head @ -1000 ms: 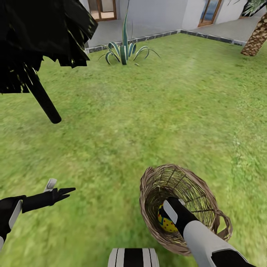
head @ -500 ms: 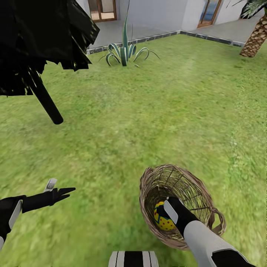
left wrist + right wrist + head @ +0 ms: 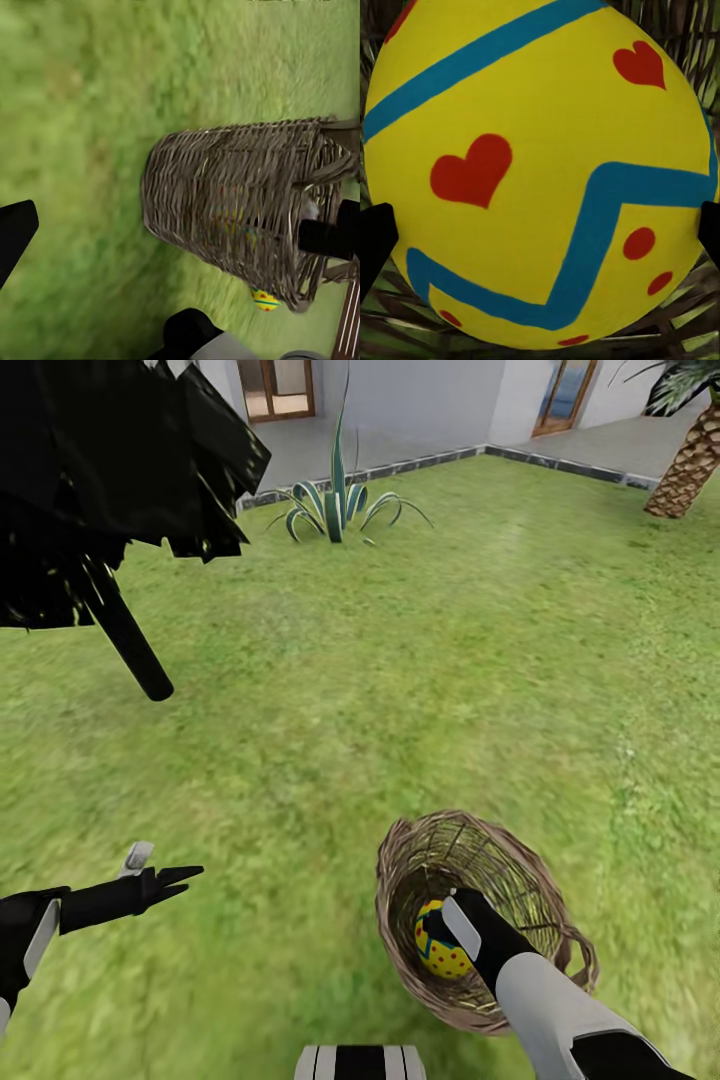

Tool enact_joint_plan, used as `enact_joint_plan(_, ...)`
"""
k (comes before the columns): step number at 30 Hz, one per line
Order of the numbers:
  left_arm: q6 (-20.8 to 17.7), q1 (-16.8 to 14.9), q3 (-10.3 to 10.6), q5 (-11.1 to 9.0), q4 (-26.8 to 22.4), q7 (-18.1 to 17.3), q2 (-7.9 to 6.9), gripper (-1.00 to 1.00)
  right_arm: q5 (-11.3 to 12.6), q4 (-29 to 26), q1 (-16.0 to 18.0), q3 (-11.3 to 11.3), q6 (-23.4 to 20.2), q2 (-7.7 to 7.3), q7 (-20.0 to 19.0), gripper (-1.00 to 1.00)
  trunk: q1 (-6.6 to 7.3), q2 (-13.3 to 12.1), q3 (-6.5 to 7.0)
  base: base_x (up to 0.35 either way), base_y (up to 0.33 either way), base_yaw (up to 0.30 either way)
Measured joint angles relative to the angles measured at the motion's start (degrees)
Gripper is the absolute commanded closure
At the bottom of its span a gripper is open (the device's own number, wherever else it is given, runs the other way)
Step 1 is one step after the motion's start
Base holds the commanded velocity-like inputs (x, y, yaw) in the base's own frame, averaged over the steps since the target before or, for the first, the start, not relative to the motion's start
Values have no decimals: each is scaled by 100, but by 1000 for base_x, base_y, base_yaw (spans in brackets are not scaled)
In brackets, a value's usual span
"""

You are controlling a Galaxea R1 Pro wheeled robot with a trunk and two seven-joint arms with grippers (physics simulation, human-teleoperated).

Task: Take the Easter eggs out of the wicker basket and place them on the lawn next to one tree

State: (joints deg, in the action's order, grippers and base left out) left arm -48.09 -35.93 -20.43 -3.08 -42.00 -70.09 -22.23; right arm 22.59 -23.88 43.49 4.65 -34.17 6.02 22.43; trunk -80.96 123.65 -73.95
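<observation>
The wicker basket [image 3: 520, 880] stands upright on the lawn [image 3: 400, 660], its mouth facing up. My right gripper [image 3: 452, 932] reaches inside it, shut on a yellow Easter egg [image 3: 438, 950] with red dots. Up close, that egg [image 3: 540, 172] sits between both black fingertips [image 3: 373, 244]. From the left wrist, the basket [image 3: 225, 202] shows side-on, and a second egg [image 3: 264, 298] peeks out on the grass by its rim. A third egg is hidden. My left gripper [image 3: 165, 878] hovers open over the grass, well left of the basket.
A thin black-trunked tree [image 3: 125, 630] with black foliage stands at the far left. A spiky agave [image 3: 335, 500] grows by the stone border at the back, and a palm's scaly trunk [image 3: 690, 460] stands far right. Open grass stretches between them.
The basket has shifted slightly, its near handle swinging left. The gripped egg has shifted a little left and up with my right gripper. The left arm has stayed put.
</observation>
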Motion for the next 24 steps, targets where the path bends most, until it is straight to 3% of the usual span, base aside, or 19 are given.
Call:
enact_joint_plan(7, 0, 0, -9, 6, -1, -5, -9, -100, 50, -34, 31, -16, -52, 0, 4, 100, 154, -281, 126, 0, 0, 0)
enact_joint_plan(10, 1, 0, -11, 6, -1, -5, -9, -100, 68, -300, 28, -32, -159, -8, 7, 100, 220, -401, 180, 0, 0, 0)
enact_joint_plan(14, 0, 0, -11, 7, -2, -5, -9, -100, 71, -370, 25, -219, -310, -10, 8, 100, 308, -562, 251, 0, 0, 0)
enact_joint_plan(18, 0, 0, -12, 6, -2, -5, -15, -100, 74, -374, 17, -266, -330, -16, 9, 100, 395, -722, 323, -52, 0, 0)
enact_joint_plan(21, -5, 0, -11, 7, -1, -6, -17, -100, 82, -374, -10, -301, -329, -141, 2, 100, 460, -842, 377, -158, 0, 0)
enact_joint_plan(24, -8, 0, -13, 7, 1, -6, -17, -100, 90, -374, -20, -333, -323, -167, 1, 100, 527, -963, 431, -24, 0, 0)
